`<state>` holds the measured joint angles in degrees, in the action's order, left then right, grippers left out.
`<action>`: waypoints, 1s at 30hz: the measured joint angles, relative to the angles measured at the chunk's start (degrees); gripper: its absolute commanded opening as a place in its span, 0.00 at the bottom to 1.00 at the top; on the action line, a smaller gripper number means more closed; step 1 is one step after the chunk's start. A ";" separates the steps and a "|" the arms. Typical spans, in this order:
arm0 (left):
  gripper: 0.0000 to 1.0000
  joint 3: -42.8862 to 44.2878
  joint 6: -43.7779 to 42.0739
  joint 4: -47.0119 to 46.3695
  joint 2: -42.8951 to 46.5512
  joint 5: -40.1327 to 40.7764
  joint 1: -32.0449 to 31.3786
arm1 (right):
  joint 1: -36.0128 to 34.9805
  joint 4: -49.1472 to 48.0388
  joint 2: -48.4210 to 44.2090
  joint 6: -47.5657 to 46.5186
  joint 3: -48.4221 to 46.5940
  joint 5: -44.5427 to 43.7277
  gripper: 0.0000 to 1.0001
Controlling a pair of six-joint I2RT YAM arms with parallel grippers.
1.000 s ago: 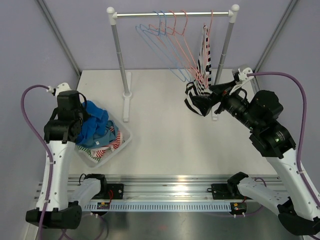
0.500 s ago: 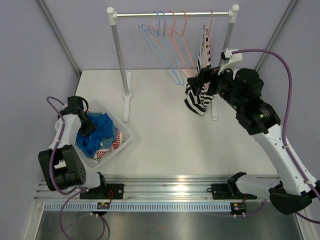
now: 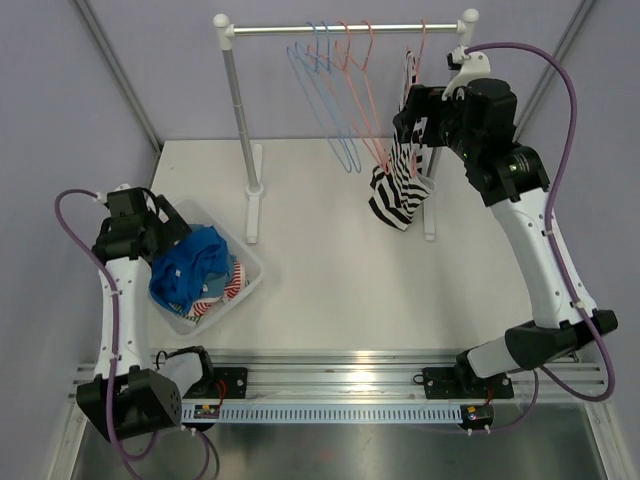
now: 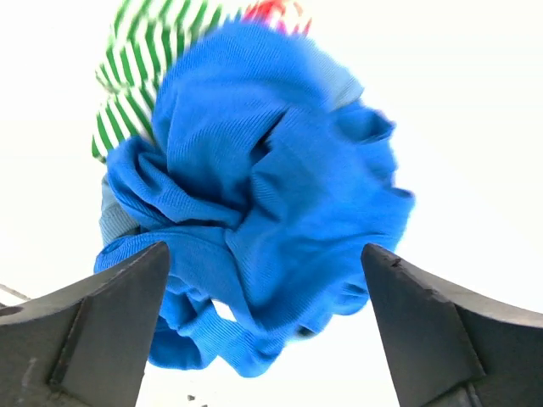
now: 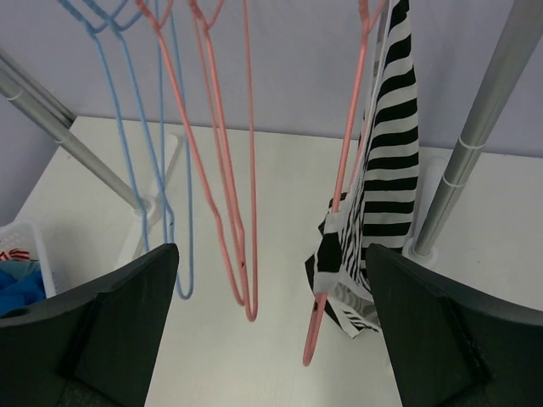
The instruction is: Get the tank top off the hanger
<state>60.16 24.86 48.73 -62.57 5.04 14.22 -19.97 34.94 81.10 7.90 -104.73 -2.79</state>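
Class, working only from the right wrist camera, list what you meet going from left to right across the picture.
white basket → blue hangers → empty pink hangers → striped tank top → right rack pole

A robot lab: plain lilac walls (image 3: pixel 150 60), arms on a rail (image 3: pixel 340 385).

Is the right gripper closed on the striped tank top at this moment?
No, the right wrist view shows the right gripper wide open, and the tank top hangs on its pink hanger ahead of it.
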 measured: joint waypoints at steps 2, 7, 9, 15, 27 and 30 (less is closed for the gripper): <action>0.99 2.82 0.42 0.72 1.90 -0.15 0.00 | 0.20 1.99 3.96 -0.46 -4.46 -0.74 0.99; 0.99 8.55 0.44 2.32 7.19 -0.37 -0.59 | 0.68 5.68 14.78 -1.86 -16.22 -5.18 0.99; 0.99 8.68 0.26 2.45 10.32 -0.28 -2.27 | 0.68 5.92 18.64 -2.82 -19.47 -7.69 0.99; 0.99 11.19 -3.34 3.08 12.81 -0.33 -17.90 | 0.72 8.04 27.12 -5.57 -26.60 -11.30 0.78; 0.99 -1.42 -5.16 -6.43 19.30 1.99 -31.82 | 0.76 9.44 31.58 -6.82 -32.11 -12.46 0.06; 0.99 -1.92 -5.64 -7.37 20.24 2.84 -31.82 | 0.81 9.53 31.58 -6.56 -32.20 -13.14 0.00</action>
<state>58.24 19.22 41.36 -42.33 7.88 -17.61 -19.16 44.47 112.68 1.34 -136.92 -15.92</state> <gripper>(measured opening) 0.988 0.030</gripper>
